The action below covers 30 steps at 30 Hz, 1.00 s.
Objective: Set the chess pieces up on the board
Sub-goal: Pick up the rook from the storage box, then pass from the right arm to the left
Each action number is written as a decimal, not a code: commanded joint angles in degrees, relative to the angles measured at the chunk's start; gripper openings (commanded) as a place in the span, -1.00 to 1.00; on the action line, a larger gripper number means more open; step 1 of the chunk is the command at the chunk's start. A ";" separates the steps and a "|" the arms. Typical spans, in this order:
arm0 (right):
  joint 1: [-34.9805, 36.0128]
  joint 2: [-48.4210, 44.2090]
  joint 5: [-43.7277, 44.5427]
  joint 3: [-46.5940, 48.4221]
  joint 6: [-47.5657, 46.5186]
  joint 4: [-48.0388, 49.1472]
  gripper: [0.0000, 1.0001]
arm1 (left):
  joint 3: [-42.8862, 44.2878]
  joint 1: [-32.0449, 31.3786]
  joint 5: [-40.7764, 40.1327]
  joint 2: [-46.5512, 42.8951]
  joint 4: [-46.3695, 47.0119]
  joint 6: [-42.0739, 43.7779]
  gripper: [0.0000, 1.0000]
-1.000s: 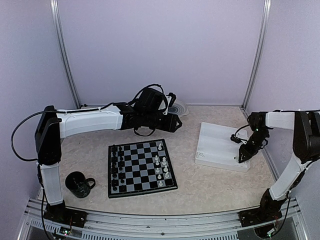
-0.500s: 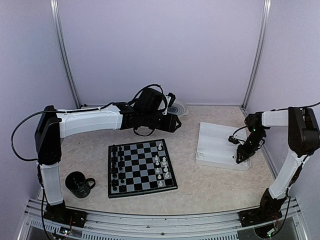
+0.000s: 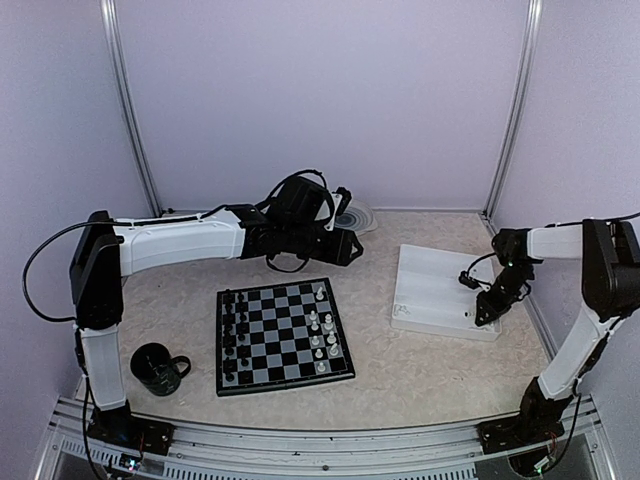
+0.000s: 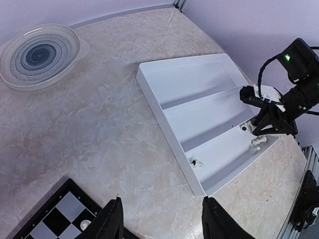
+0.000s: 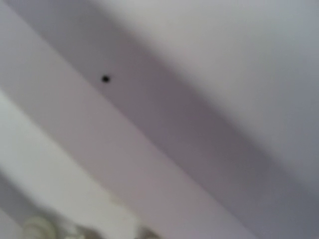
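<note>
The board (image 3: 280, 332) lies at mid-table, with black chess pieces (image 3: 233, 335) down its left columns and white ones (image 3: 322, 335) down its right. My left gripper (image 4: 162, 219) hovers open and empty beyond the board's far right corner (image 4: 65, 209). A white compartment tray (image 3: 430, 270) sits at the right, and a few small white pieces (image 4: 256, 144) lie in its near compartment. My right gripper (image 3: 487, 308) reaches down into that compartment beside them. The right wrist view is a close blur of tray wall, and its jaws do not show.
A black mug (image 3: 157, 367) stands left of the board near the front edge. A clear round plate with a spiral pattern (image 4: 40, 55) sits at the back by the wall. Lilac walls close in the back and both sides.
The right gripper has shifted slightly inside the tray's near right corner. The left arm has stayed where it was.
</note>
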 commanded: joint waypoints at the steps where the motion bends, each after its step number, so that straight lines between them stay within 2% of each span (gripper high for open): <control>1: -0.50 -2.96 -1.28 -1.87 -1.88 0.72 -0.75 | 1.26 0.34 1.57 0.61 0.37 0.04 0.09; 6: -0.50 -6.79 -4.60 -0.21 -3.72 -1.04 -0.79 | 0.92 0.38 4.01 0.69 2.38 -1.44 0.10; 14: 0.78 -10.44 -20.93 6.67 -8.57 -4.49 -0.80 | 2.09 0.34 10.75 2.27 6.63 -4.82 0.10; 18: 6.91 -12.21 -26.76 10.75 -10.55 -3.49 -0.80 | 3.84 0.57 16.57 4.71 9.67 -8.68 0.07; 23: 13.78 -14.49 -29.38 13.54 -13.69 -1.51 -0.79 | 4.44 1.63 25.25 7.08 17.46 -15.81 0.00; 30: 20.48 -13.72 -27.63 16.79 -14.56 0.37 -0.78 | 6.74 1.75 31.66 10.12 22.11 -19.85 -0.05</control>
